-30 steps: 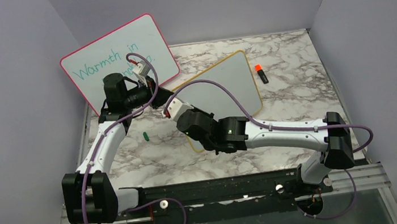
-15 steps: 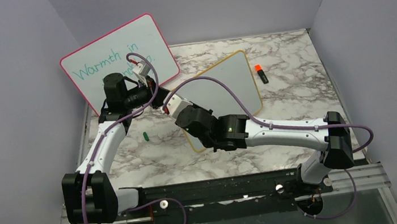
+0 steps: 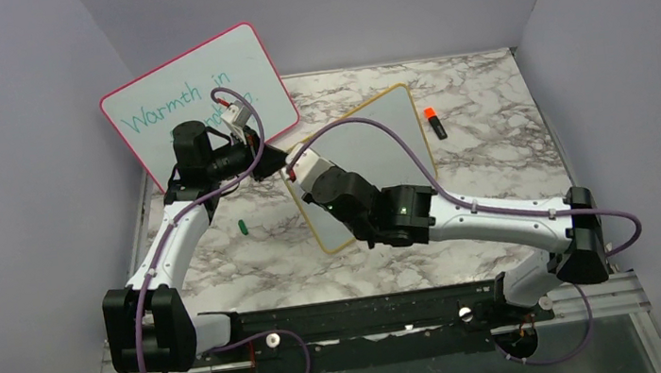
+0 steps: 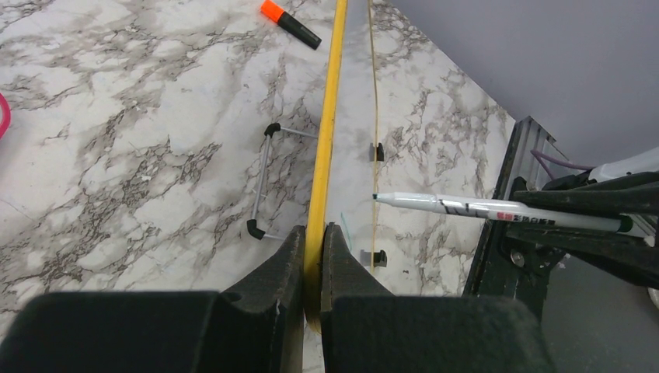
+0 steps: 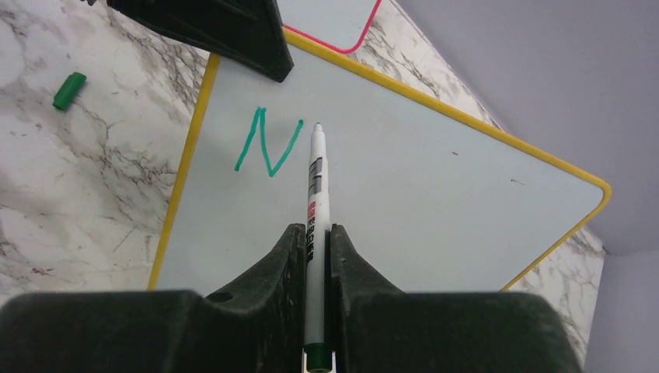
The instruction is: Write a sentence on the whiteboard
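The whiteboard with the yellow frame stands tilted at mid-table. My left gripper is shut on its yellow edge, which runs between the jaws. My right gripper is shut on a white marker with a green end, seen from the side in the left wrist view. Of the sentence, only a teal "N" shows on the whiteboard. The marker's tip sits just right of the N's upper end; whether it touches the surface I cannot tell.
A larger pink-framed whiteboard with teal writing leans at the back left, behind the left arm. A green cap lies on the marble left of the board. An orange-capped marker lies at the back right. Grey walls close three sides.
The right arm has shifted slightly, carrying the marker a little way up. The left arm has held still on the frame.
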Controlling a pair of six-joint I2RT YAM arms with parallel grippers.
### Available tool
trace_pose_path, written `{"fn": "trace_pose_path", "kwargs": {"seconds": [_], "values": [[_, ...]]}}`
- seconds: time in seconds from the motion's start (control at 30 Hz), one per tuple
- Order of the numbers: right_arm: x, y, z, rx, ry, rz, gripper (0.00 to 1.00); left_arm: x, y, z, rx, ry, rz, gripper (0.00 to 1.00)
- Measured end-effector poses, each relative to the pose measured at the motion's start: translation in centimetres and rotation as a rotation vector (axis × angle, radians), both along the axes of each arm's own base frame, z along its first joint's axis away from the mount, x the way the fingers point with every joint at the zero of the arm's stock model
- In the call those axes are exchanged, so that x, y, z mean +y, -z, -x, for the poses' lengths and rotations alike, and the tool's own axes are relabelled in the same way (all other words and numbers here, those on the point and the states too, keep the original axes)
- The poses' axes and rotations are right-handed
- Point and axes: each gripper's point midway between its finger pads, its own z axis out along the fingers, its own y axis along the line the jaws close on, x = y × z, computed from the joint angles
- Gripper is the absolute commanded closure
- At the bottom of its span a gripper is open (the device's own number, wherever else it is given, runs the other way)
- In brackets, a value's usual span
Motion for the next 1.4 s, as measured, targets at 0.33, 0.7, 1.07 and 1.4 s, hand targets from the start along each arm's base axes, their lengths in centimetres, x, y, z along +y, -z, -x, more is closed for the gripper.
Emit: {"fn": "trace_pose_path", "kwargs": {"seconds": [0.33, 0.7, 1.07, 1.4], "values": [[-1.4, 0.6, 0.9, 0.046, 0.000, -0.057, 1.00, 0.0, 0.0, 0.0, -0.004, 0.001, -0.002, 1.00], [-1.3, 2.1, 1.2, 0.081, 0.007, -0.059, 1.00, 0.0, 0.0, 0.0, -0.006, 0.002, -0.003, 1.00], [-1.0, 3.3, 1.1, 0.094, 0.013, -0.035, 1.00, -0.1, 0.0, 0.0, -0.007, 0.003, -0.003, 1.00], [-1.1, 4.0, 0.7, 0.099, 0.025, -0.021, 1.00, -0.1, 0.0, 0.0, -0.007, 0.003, -0.004, 1.00]]}}
